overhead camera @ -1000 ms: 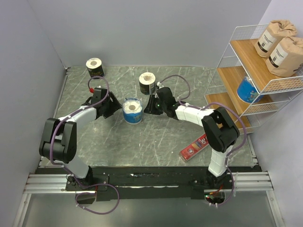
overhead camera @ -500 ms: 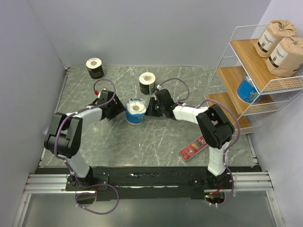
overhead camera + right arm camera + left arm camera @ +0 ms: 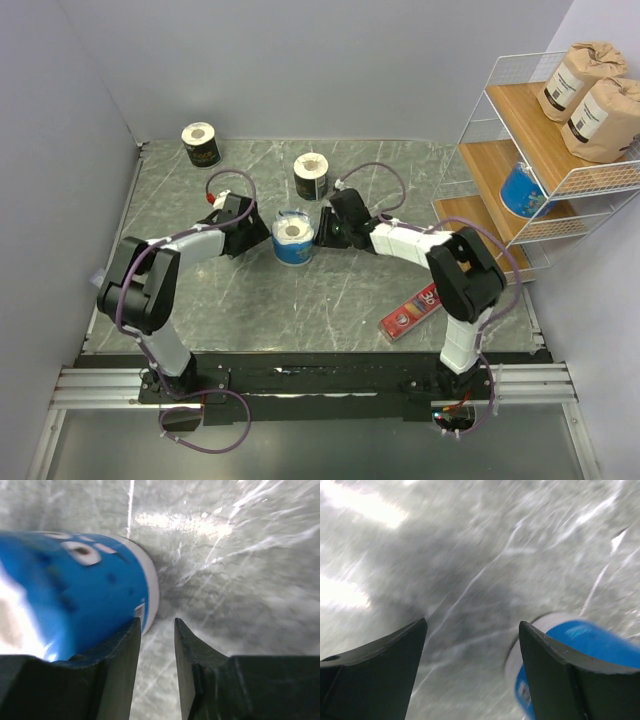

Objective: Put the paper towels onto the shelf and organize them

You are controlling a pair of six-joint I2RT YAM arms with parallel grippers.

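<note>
A blue roll (image 3: 293, 238) stands upright near the middle of the grey marbled bench (image 3: 400, 170), white end up. The left jaws are just beside it on one side and the right jaws just beside it on the other, both low over the surface. In the left wrist view the left jaws stand wide with bare bench between them. The roll shows past the inner edge of one finger (image 3: 570, 680) rather than squarely in the gap. In the right wrist view the right jaws are partly open, with a clear strip of bench between them and nothing gripped. The roll sits on the outer side of one finger (image 3: 105, 680); whether it touches I cannot tell. A black roll (image 3: 311, 177) stands close behind the blue one, and a second black roll (image 3: 201, 143) stands by the far left corner. Open bench spreads from the blue roll toward the near edge, where a red box (image 3: 412, 312) lies at an angle on the right. The shelf (image 3: 505, 100) lines the right edge. Two brown paper bags (image 3: 590, 100) stand side by side on its top tier, and another blue roll (image 3: 521, 188) is on the middle tier with bare plank beside it.
</note>
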